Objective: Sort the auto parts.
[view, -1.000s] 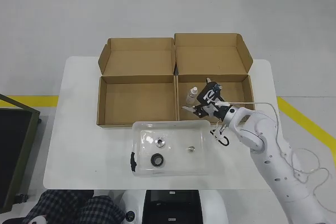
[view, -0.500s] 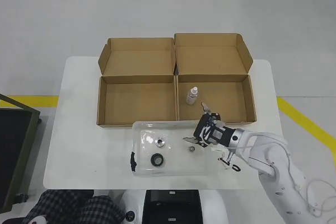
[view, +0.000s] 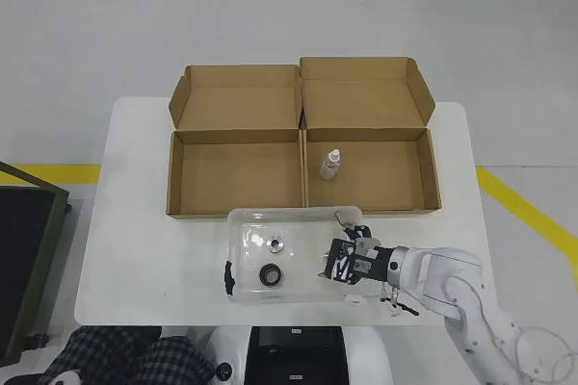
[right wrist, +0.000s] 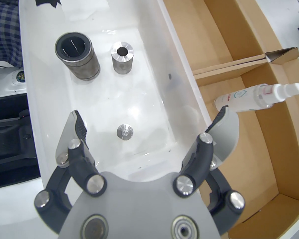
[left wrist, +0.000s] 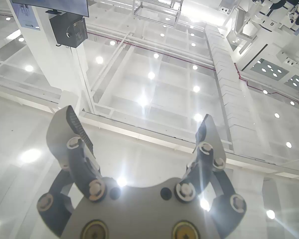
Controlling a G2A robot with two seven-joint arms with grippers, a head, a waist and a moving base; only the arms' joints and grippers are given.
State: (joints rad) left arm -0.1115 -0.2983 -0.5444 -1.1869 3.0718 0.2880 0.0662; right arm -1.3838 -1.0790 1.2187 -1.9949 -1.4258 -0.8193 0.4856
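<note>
A clear plastic bin point(view: 289, 212) at the table's front holds a black-ringed bearing sleeve point(view: 271, 276) point(right wrist: 77, 57), a steel bushing point(view: 271, 244) point(right wrist: 122, 60) and a small metal stud point(right wrist: 124, 131). My right gripper point(view: 339, 262) point(right wrist: 149, 115) hangs open over the bin's right end. The stud lies between and below its fingers, untouched. A white spray bottle point(view: 331, 165) point(right wrist: 259, 96) lies in the right cardboard box point(view: 405, 183). My left gripper point(left wrist: 137, 114) is open and empty, pointing up at the ceiling.
The left cardboard box point(view: 236, 178) stands beside the right one, both with lids folded back. The bin's wall point(right wrist: 164, 50) runs close along the boxes' front edge. White table surface point(view: 135, 221) lies free at the left.
My right gripper has moved from the right cardboard box, beside the bottle, toward the front and down over the bin's right end. The bottle stays in the box.
</note>
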